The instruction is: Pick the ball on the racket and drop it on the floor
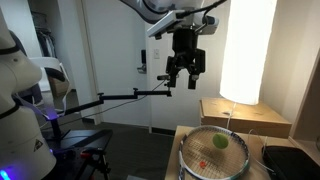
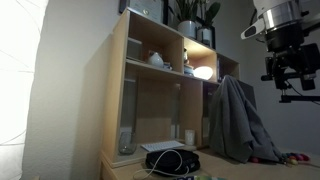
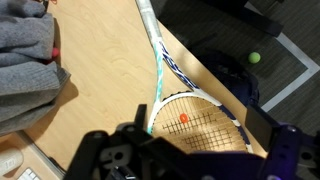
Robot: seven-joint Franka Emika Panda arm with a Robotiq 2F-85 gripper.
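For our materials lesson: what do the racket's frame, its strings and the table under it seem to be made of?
Racket frame: glossy painted composite or metal, judging by its smooth white-and-dark sheen; which one is unclear. Strings: thin, pale, synthetic-looking cord, woven in a grid. Table: light wood or wood laminate, matte, with faint grain lines.

Racket (image 1: 213, 152) flat, oval head, pale strings; small yellow-green ball (image 1: 219, 142) resting on strings, near head centre.

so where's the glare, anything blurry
In an exterior view the lamp shade is blown out white, yet the ball on the racket reads fine; in an exterior view the pale surface is washed out; in the wrist view the gripper is dark and soft.
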